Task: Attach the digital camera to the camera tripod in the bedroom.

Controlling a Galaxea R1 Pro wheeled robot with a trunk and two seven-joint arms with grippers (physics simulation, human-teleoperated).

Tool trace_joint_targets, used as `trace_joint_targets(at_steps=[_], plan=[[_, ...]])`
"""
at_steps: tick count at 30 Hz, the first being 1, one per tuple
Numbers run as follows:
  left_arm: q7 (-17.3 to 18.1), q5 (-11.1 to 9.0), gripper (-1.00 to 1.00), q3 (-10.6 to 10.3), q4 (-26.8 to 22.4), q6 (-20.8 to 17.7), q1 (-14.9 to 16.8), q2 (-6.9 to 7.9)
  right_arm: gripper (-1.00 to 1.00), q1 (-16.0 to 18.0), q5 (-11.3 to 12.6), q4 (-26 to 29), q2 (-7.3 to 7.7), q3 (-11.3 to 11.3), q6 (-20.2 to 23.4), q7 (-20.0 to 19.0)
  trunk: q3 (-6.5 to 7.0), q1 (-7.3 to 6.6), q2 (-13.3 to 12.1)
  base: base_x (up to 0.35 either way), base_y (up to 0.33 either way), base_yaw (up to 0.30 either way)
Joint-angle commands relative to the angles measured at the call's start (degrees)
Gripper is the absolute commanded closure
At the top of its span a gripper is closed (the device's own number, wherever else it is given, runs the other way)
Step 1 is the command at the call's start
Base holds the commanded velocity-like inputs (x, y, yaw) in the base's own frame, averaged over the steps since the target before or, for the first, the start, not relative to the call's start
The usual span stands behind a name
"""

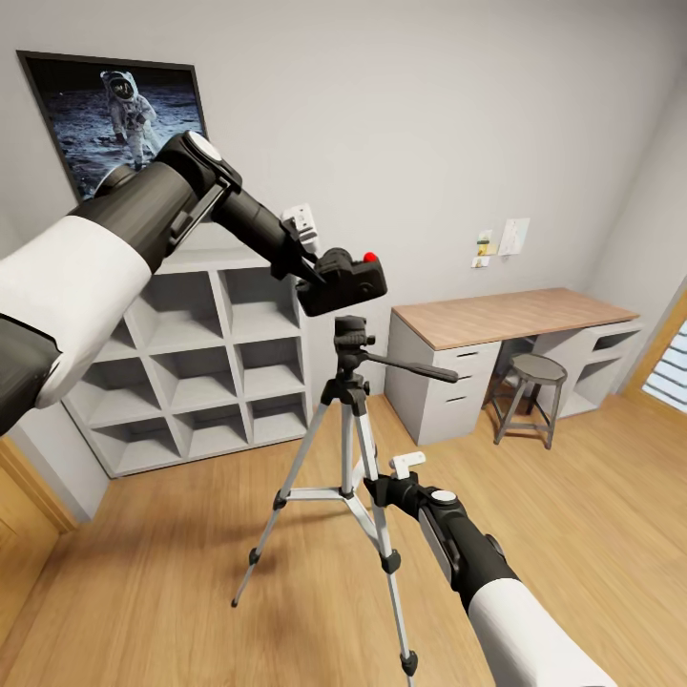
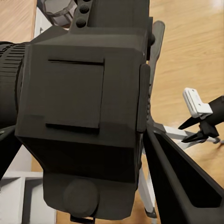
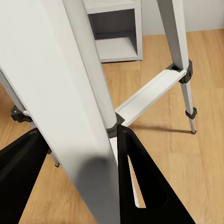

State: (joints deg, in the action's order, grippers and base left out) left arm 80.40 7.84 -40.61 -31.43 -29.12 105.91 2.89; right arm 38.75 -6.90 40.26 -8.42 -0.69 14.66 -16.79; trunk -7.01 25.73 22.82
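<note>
Holding the digital camera [image 1: 342,280] clamped in our left gripper [image 1: 320,277], we have it hanging just above the black head of the camera tripod [image 1: 351,401], close but not yet seated. Our right gripper [image 1: 380,489] sits low at a silver leg, its jaws spread on either side of that leg, though whether they press it we cannot tell. We judge the risk to be a skewed descent: if the camera lands off the head's plate it may slip, or nudge the tripod over.
</note>
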Motion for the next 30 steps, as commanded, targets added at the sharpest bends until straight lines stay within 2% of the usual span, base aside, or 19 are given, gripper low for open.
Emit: trace_joint_targets(at_steps=[1,9,20,21,27,30], plan=[[0.2,0.2,1.00,-0.2,-0.1,-0.4,0.1,-0.02,1.00,0.0,-0.9,0.0,-0.02,0.2,0.3,-0.4,-0.14,0.05,0.1,0.000,0.000,0.000],[0.0,0.6,1.00,-0.8,-0.1,-0.3,0.1,-1.51,1.00,0.0,-0.9,0.0,-0.02,0.2,0.3,-0.4,-0.14,0.05,0.1,0.000,0.000,0.000],[-0.4,0.8,1.00,-2.6,0.0,-0.3,0.1,-2.41,1.00,0.0,-1.1,0.0,-0.02,0.2,0.3,-0.4,-0.14,0.05,0.1,0.000,0.000,0.000],[-0.5,0.9,1.00,-2.8,0.0,-0.3,0.1,-2.46,1.00,0.0,-6.5,0.0,-0.02,0.2,0.3,-0.4,-0.14,0.05,0.1,0.000,0.000,0.000],[-0.5,1.0,1.00,-3.0,0.0,-0.3,0.1,-2.39,1.00,0.0,-6.5,0.0,-0.02,0.2,0.3,-0.4,-0.14,0.05,0.1,0.000,0.000,0.000],[-0.6,2.2,1.00,-3.1,0.0,-0.3,0.1,-2.37,1.00,0.0,-6.5,0.0,-0.02,0.2,0.3,-0.4,-0.14,0.05,0.1,0.000,0.000,0.000]])
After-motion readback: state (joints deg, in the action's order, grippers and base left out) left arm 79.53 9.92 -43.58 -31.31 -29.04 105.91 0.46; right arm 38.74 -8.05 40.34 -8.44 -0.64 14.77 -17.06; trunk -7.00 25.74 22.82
